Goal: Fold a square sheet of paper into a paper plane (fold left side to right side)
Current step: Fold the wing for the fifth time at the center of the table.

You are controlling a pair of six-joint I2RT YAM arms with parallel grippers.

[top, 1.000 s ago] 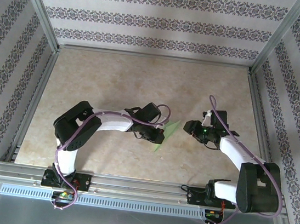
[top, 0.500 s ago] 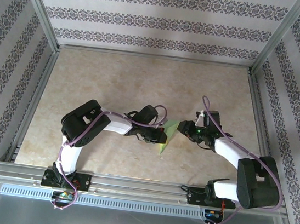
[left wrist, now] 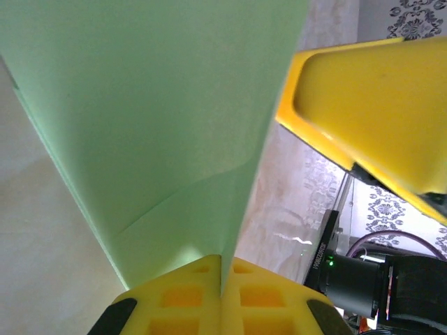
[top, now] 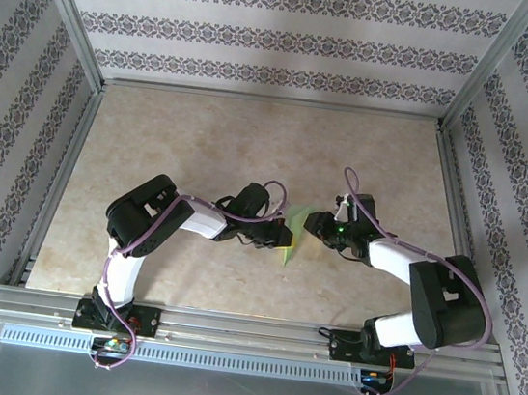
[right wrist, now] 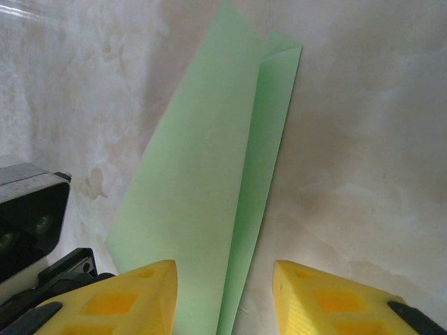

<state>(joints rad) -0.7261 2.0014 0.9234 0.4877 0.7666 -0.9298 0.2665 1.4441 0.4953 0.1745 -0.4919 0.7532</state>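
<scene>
Fingers first: the left gripper (left wrist: 222, 278) has its yellow jaws pinched tight on one edge of the thin light green paper sheet (left wrist: 140, 105), which is folded into a long pointed shape with a crease running along it. The right gripper (right wrist: 223, 296) has its yellow fingers (right wrist: 140, 300) spread apart, with the paper's narrow end poking between them, not clamped. The paper sits mid-table between the two arms, over the beige mottled tabletop (right wrist: 363, 139). Can't tell if it's touching the surface.
</scene>
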